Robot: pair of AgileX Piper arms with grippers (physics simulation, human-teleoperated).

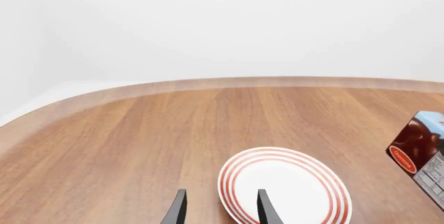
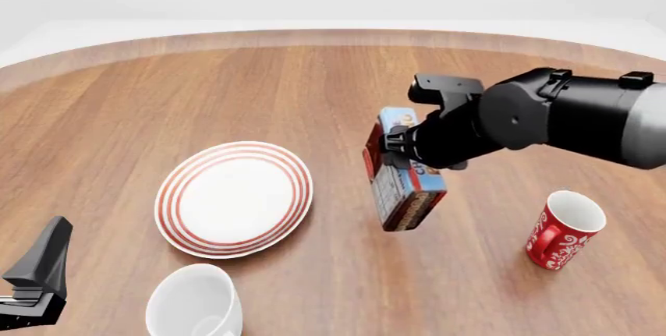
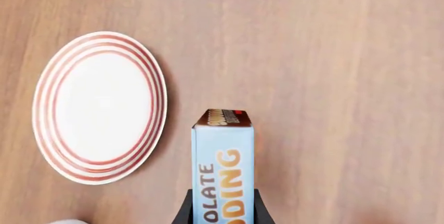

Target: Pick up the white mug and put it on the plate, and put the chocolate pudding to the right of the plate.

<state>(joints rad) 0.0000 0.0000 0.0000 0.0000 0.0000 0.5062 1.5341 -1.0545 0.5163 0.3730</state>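
right gripper [image 3: 220,208]: clamped on chocolate pudding [image 2: 401,180], aloft right of plate [image 2: 234,198]
left gripper [image 1: 218,208]: apart, empty
risk: box topples when released

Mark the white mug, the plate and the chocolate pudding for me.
white mug [image 2: 195,302]: front view, inner bowl.
plate [image 2: 179,219]: front view, red-ringed rim.
chocolate pudding [image 3: 222,169]: right wrist view, light blue face.

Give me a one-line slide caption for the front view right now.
Right hand holds the chocolate pudding right of the empty plate; white mug waits.
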